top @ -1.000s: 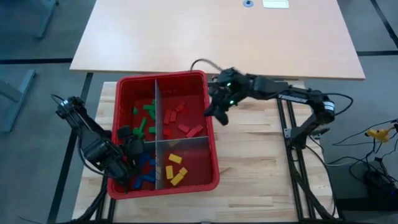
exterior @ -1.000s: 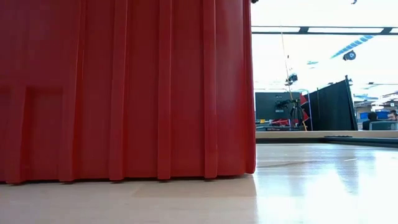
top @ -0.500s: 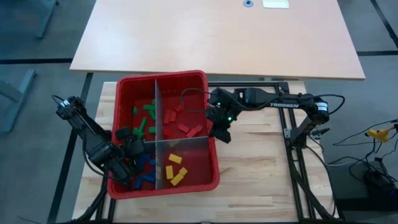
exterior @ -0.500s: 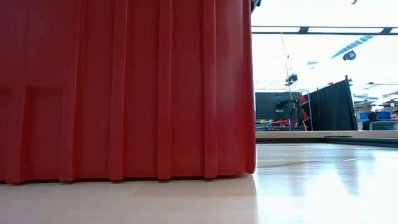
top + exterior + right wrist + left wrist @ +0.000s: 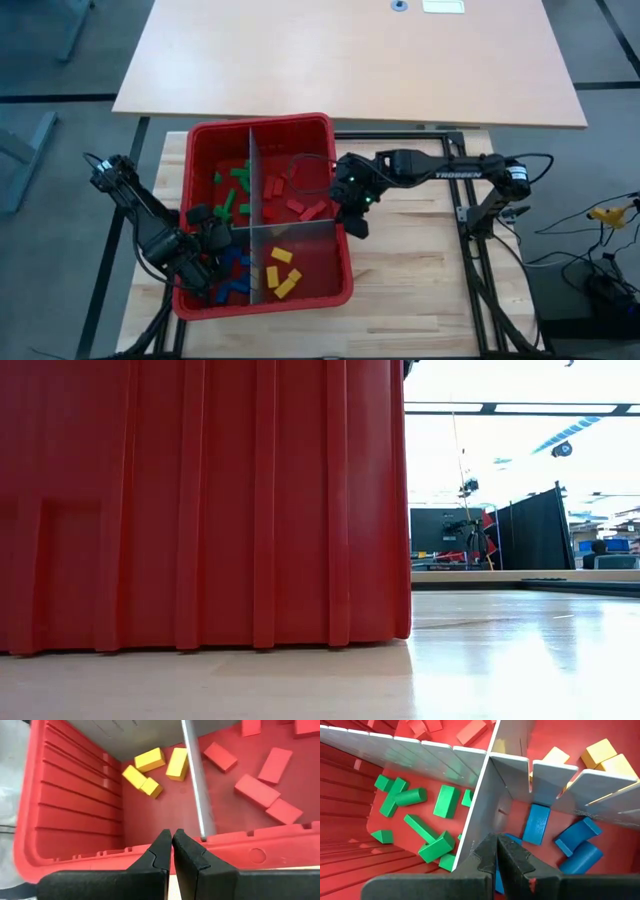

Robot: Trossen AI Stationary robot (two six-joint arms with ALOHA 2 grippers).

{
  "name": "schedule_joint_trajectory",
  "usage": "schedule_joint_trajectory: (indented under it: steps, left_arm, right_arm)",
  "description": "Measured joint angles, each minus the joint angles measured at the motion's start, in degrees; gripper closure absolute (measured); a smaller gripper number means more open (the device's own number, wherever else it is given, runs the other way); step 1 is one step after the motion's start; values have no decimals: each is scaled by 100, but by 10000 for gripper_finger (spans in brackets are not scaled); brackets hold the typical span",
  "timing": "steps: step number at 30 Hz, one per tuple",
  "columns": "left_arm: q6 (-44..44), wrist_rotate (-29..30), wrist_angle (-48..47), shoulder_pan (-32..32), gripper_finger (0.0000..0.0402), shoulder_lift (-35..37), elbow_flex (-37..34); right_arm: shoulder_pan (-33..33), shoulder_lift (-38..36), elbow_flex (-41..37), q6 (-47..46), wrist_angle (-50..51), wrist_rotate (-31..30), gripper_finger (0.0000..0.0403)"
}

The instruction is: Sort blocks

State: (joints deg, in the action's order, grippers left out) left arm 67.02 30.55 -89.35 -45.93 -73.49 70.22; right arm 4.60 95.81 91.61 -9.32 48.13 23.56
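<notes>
A big red bin [image 5: 260, 123] is split by grey dividers [image 5: 252, 180] into four compartments. Green blocks [image 5: 232, 190] lie far left, red blocks [image 5: 295, 195] far right, blue blocks [image 5: 235, 270] near left and yellow blocks [image 5: 283, 270] near right. My left gripper [image 5: 220, 236] is shut inside the bin, low over the blue compartment, its tips [image 5: 495, 851] close to the divider [image 5: 480, 790]. My right gripper [image 5: 355, 222] is shut with nothing between its fingers [image 5: 172, 840], above the bin's right rim [image 5: 240, 837].
The bin's ribbed wall [image 5: 200, 510] fills the left of the low view, with bare wooden table [image 5: 520, 650] to its right. A larger tan tabletop [image 5: 350, 60] lies beyond the far edge. Bare table [image 5: 420, 260] shows right of the bin.
My right gripper has moved toward the table's near edge along the bin's right wall, with its arm swinging in after it. It stays shut. My left gripper and the blocks have kept still.
</notes>
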Motion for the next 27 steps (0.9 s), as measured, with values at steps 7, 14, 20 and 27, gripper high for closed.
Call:
schedule_joint_trajectory:
  steps: [7, 14, 20, 27]
  left_arm:
    - [15, 0, 78, 0, 402, 0, 0]
    - [15, 0, 84, 0, 402, 0, 0]
    - [18, -34, 227, 1, 402, 0, 0]
    - [38, -71, 357, 2, 402, -8, 4]
  right_arm:
    - [-438, 0, -2, 912, -5, -1132, 403]
    - [-755, 266, -1, 916, -132, -1197, 403]
    - [-1047, 596, 43, 932, -86, -995, 403]
    - [-1132, 653, 8, 1041, 1260, -1296, 403]
